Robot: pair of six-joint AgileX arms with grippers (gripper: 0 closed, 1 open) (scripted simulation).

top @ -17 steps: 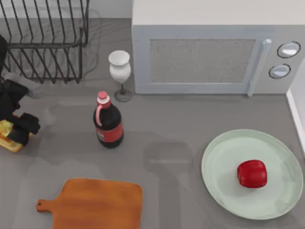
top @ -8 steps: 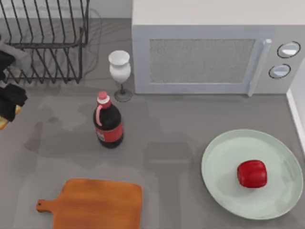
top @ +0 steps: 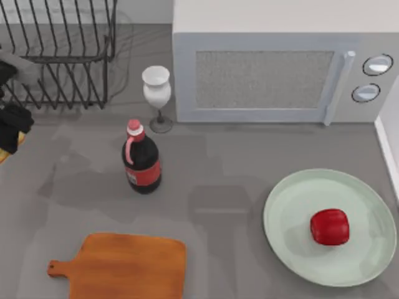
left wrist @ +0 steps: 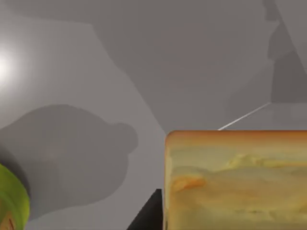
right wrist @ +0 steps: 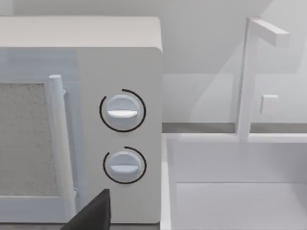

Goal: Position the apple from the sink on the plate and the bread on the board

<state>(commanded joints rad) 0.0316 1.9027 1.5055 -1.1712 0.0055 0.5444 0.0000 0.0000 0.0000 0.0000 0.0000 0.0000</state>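
Since the earlier frame, left tool (top: 11, 128) has lifted the bread (left wrist: 235, 179), pinched; apple (top: 329, 227) rests on plate (top: 293, 249); board (top: 124, 265) remains bare.

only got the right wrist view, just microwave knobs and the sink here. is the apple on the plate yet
observer: Yes, the small glossy red apple sits on the large round pale green plate, at the top view's right.
operator: and the bread
observer: The square golden-topped bread chunk is held in the left end effector, at the table's far left edge.
operator: where's the board
observer: The orange-brown wooden cutting board lies flat at the front left, with the bread not yet on it.
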